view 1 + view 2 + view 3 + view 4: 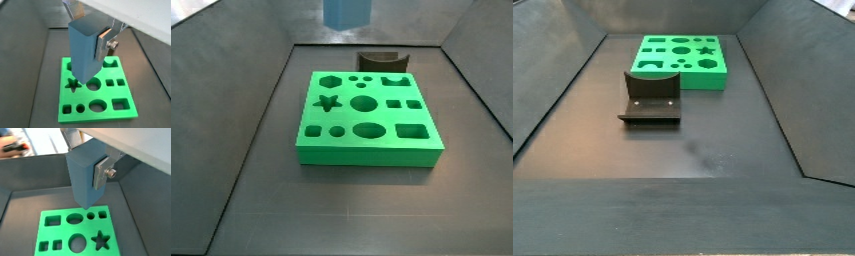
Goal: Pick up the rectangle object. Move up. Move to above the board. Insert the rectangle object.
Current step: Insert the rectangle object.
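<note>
Gripper first: in both wrist views it is clenched on the rectangle object, one silver finger pressed flat on the side face of the block. This light-blue block hangs upright, with its long axis pointing down toward the board below it, and it does not touch the board. I judge that the block is raised and brought over the board, so the coming move is the descent into a cutout. The important relation is this one: in a wrist view the lower end of the block lies over the rows of cutouts near the star cutout, but I cannot tell which opening is exactly under it.

In a side view only the bottom of the block appears at the upper edge, high above the far end of the board. Another side view shows the fixture on the counter, just beside the board, and there the gripper is out of view.
</note>
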